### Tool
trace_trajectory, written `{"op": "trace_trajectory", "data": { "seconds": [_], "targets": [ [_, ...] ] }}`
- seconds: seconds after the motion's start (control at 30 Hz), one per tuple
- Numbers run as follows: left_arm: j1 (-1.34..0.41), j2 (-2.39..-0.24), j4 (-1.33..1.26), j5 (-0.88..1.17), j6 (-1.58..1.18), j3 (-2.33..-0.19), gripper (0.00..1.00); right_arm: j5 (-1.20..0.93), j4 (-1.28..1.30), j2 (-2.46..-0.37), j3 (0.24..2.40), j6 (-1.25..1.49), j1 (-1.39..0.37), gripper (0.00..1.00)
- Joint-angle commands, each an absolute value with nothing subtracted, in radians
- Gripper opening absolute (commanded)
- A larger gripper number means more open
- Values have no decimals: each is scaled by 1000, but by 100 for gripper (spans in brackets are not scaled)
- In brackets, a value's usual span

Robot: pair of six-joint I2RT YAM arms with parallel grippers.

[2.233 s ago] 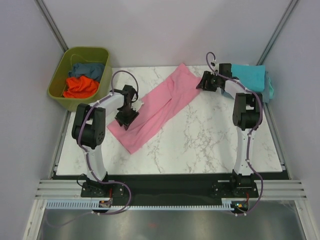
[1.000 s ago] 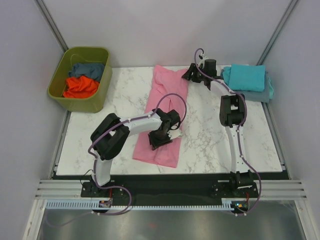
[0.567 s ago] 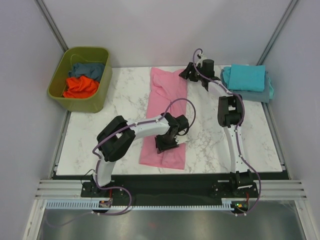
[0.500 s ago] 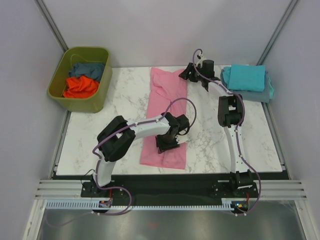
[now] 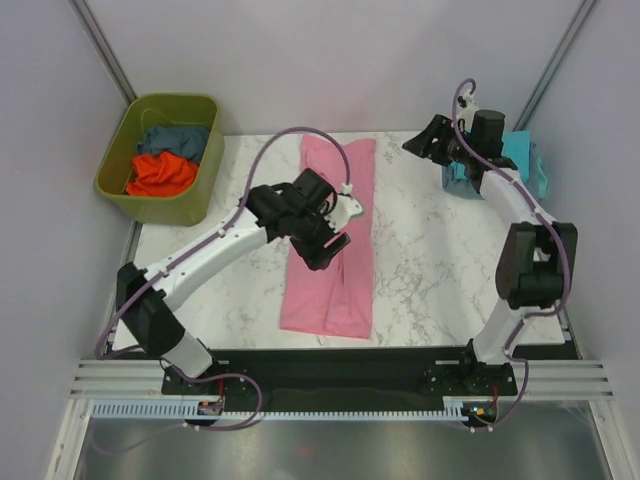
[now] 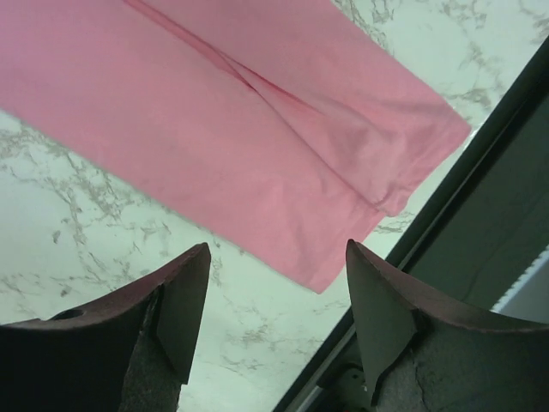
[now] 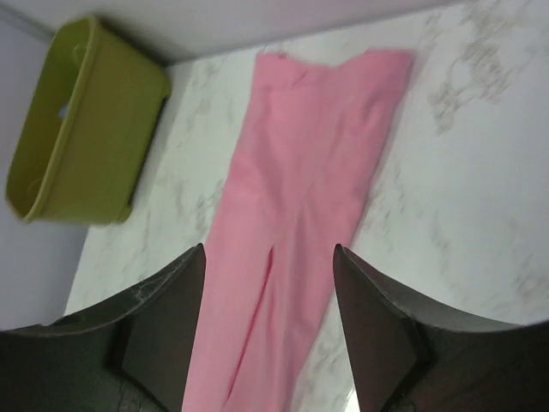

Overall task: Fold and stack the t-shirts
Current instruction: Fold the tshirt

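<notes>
Pink t-shirt point(image 5: 340, 270) lies flat on the marble table point(image 5: 440, 290), folded lengthwise into 1 long narrow strip that runs from the far edge almost to the near edge, with a crease down its middle. It looks light, thin and limp, so it would likely sag and lose its fold if lifted from 1 point. The safer hold is probably a pinch through all layers at both corners of 1 short end. The left tool point(image 5: 325, 238) hovers over the strip's middle, jaws wide apart and holding nothing. The right tool point(image 5: 428, 140) hangs over the table's far right, likewise spread and empty. A folded turquoise t-shirt point(image 5: 528, 160) sits far right, partly behind the right arm. The olive tub point(image 5: 118, 188) at the far left corner holds an orange t-shirt point(image 5: 160, 173) and a slate-blue t-shirt point(image 5: 178, 138). Neither appears to obstruct the fold.
</notes>
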State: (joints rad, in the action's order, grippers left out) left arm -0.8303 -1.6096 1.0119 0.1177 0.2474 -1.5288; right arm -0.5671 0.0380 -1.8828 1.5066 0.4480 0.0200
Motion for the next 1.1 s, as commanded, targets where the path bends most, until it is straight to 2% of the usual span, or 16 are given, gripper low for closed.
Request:
{"op": "trace_trajectory", "data": {
  "seconds": [0.0, 0.13, 0.23, 0.27, 0.37, 0.57, 0.77, 1.07],
  "targets": [
    [-749, -1545, 988, 276, 79, -1481, 73, -735, 133, -1737, 1279, 576, -14, 69],
    [-538, -1479, 988, 276, 43, -1315, 73, -862, 140, -1588, 1004, 751, -14, 67],
    [-462, -1444, 988, 276, 43, -1172, 73, -847, 241, -1490, 873, 712, -32, 68],
    [-456, -1437, 880, 650, -262, -1142, 68, -848, 255, -1452, 809, 709, -46, 68],
    [-419, -1424, 822, 710, -320, -1001, 69, -854, 319, -1402, 689, 692, -86, 68],
    [-351, -1404, 746, 727, -388, -852, 69, -867, 408, -1313, 499, 661, -164, 68],
    [-322, -1379, 695, 686, -422, -743, 68, -830, 416, -1333, 489, 683, -297, 68],
    [-321, -1459, 618, 604, -442, -727, 67, -776, 325, -1463, 479, 749, -359, 67]
  ]
}}
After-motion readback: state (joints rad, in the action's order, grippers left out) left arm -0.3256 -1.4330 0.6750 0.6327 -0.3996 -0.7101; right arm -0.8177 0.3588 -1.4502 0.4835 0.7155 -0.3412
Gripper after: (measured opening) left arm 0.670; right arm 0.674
